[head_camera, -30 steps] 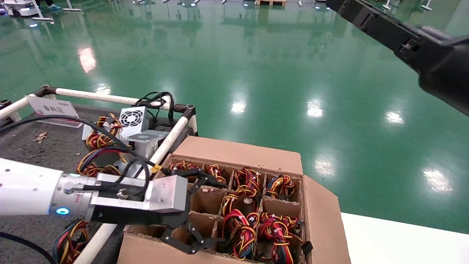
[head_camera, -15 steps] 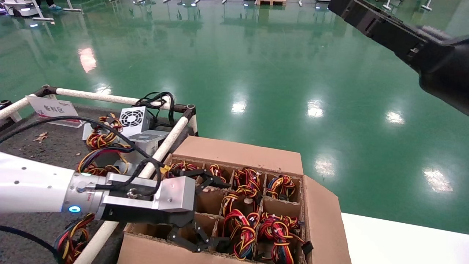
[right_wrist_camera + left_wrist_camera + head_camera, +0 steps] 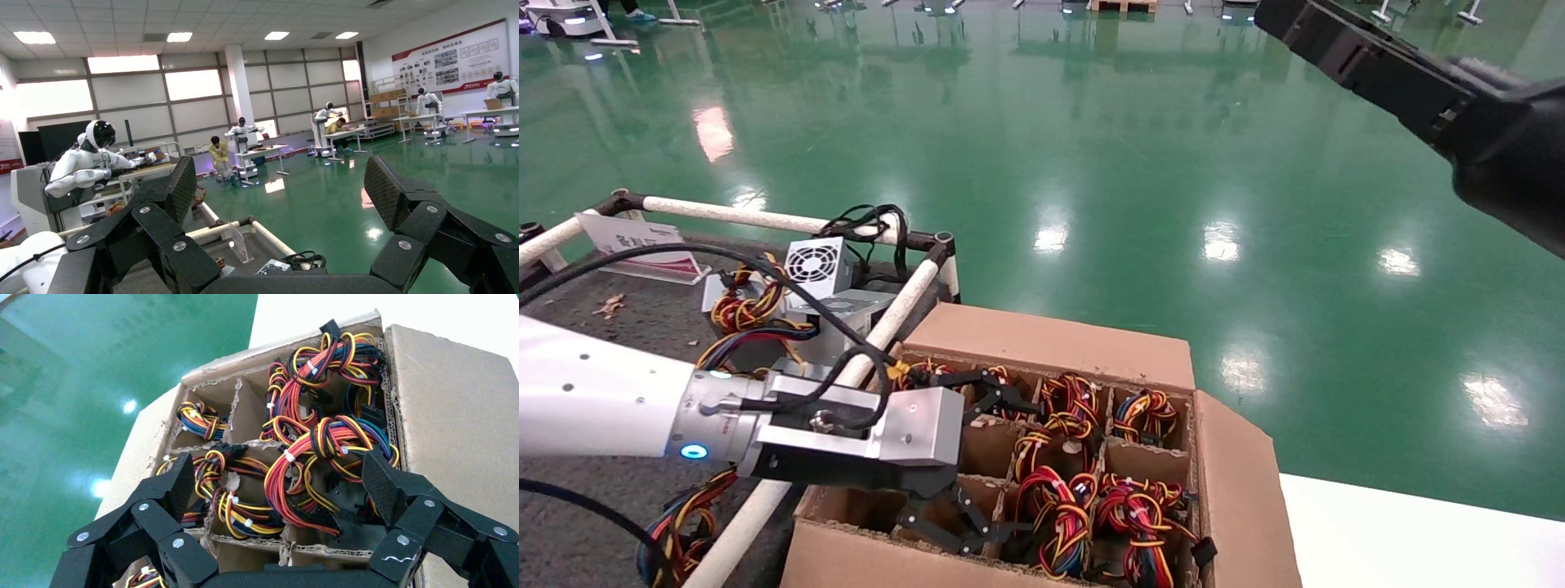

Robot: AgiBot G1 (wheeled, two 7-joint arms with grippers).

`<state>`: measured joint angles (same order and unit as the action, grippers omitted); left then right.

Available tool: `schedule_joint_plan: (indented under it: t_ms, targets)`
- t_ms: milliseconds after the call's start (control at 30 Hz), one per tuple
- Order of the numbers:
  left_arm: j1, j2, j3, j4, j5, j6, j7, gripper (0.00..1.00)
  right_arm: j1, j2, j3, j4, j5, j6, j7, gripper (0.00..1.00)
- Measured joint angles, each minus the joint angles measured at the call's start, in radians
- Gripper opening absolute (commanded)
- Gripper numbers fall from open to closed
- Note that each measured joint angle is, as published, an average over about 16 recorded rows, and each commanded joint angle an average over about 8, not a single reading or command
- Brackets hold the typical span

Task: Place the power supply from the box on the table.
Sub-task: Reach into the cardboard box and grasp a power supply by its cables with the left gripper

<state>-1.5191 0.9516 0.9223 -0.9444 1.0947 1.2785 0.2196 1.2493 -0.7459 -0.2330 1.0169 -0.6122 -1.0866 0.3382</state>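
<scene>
A large brown corrugated cardboard box [image 3: 1050, 351] with a divider grid is seen at the lower middle of the head view, its flaps folded outward. It is placed just beside the white pipe rail [image 3: 891, 322] that forms the right edge of the dark grey rough-textured table [image 3: 641, 335]. Most cells of the box are filled with coiled bundles of red, yellow, orange and black wires [image 3: 1054, 506]; the grey metal bodies under these bundles are mostly hidden, so the power supply to be taken cannot be singled out. Some cells near the left wall of the box look free of wires.

The left gripper [image 3: 1001, 465], black with a silver block behind it, is held over the left part of the box, pointing across the cells. Its fingers [image 3: 177, 484] are spread wide apart and nothing is held between them. In the left wrist view, the wire bundles [image 3: 318, 459] are seen between the two open fingers, but the fingertips do not appear to touch them.

At the far right corner of the table, a grey unit with a white ring fan grille [image 3: 817, 265] is laid on other grey units, with wire bundles [image 3: 744, 310] beside them. A white label card [image 3: 641, 245] stands near the far edge of the table.

The right arm [image 3: 1459, 114] is raised high at the upper right of the head view, well apart from the box. The right gripper [image 3: 281, 196] is shown in its own wrist view with the fingers wide apart and empty.
</scene>
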Motion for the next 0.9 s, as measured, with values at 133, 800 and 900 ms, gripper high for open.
schedule_joint_plan:
  t_ms: [133, 800, 900]
  targets:
    - [-0.010, 0.007, 0.010, 0.013, 0.001, 0.005, 0.006, 1.00, 0.000, 0.000, 0.000, 0.000, 0.000, 0.000, 0.000, 1.00]
    - [-0.013, 0.043, 0.034, 0.085, 0.009, -0.034, 0.070, 1.00, 0.000, 0.000, 0.000, 0.000, 0.000, 0.000, 0.000, 1.00]
    - [-0.009, 0.048, 0.037, 0.093, 0.008, -0.046, 0.082, 1.00, 0.000, 0.000, 0.000, 0.000, 0.000, 0.000, 0.000, 1.00]
